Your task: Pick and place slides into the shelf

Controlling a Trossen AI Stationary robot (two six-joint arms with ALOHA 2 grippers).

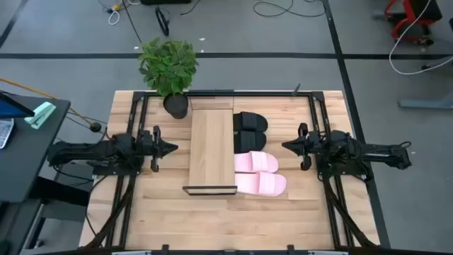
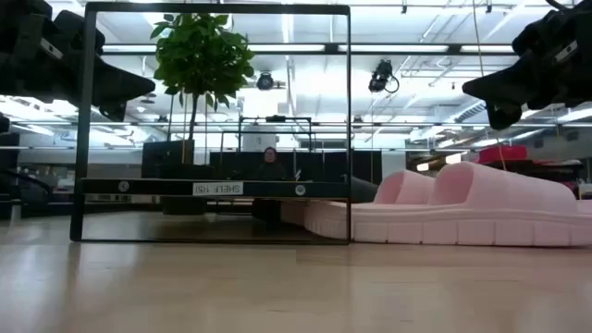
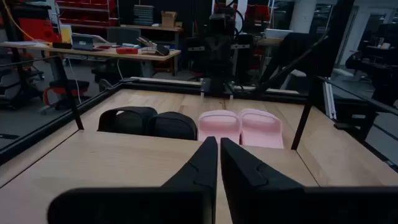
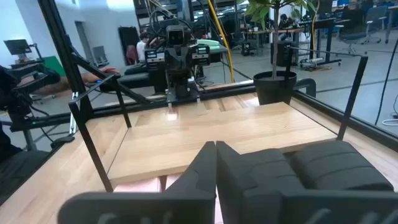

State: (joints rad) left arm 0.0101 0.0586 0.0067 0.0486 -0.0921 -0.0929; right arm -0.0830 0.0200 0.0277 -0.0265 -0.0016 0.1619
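Your left gripper hovered pinched together and empty, the bare shelf lying straight ahead of its tips, long axis crosswise to its reach. Partly under the shelf, sticking out past its far edge, sat the black pair and the pink pair. Your right gripper, apparently also closed and empty, was nearer; the slides lay just ahead, long axes pointing toward its jaws.

Wooden shelf; seemingly matt slides.
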